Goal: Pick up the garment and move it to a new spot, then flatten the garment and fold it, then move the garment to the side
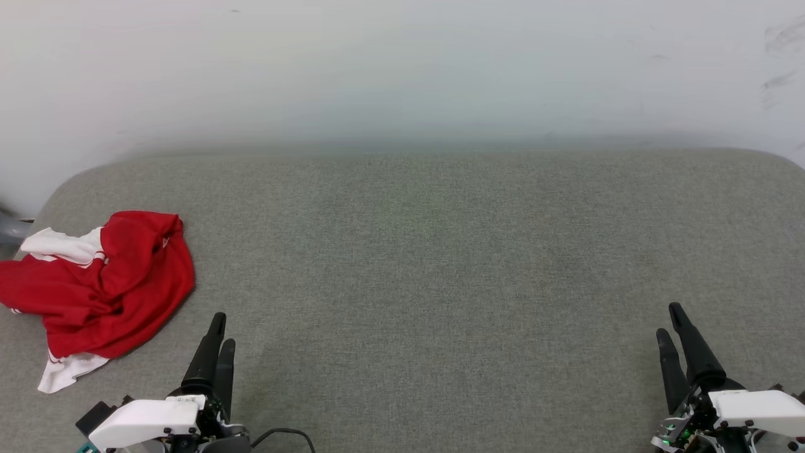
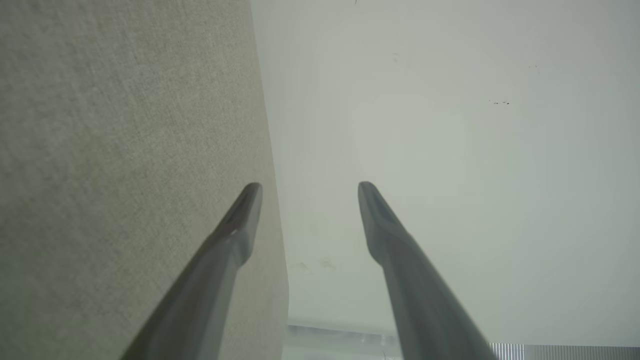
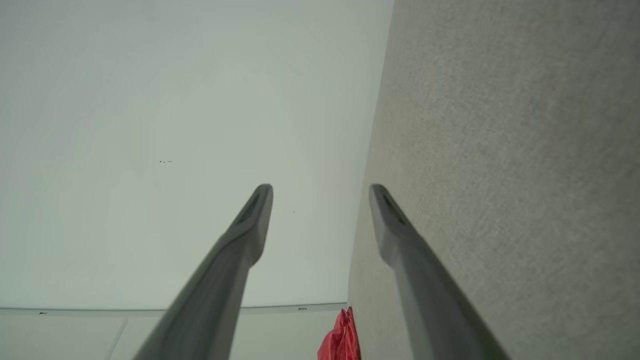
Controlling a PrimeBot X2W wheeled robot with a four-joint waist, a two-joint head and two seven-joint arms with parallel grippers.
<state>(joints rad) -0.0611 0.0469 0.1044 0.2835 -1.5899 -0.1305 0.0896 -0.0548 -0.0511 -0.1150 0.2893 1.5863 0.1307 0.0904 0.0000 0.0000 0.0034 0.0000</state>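
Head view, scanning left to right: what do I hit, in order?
Crumpled red-and-white garment → left hand, open → right hand, open. All are over the grey fabric surface.

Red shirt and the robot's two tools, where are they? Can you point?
red shirt [image 1: 126,283]: head view, on its crumpled red middle.
left tool [image 1: 224,329]: head view, midway between its two fingertips.
right tool [image 1: 668,319]: head view, midway between its two fingertips.
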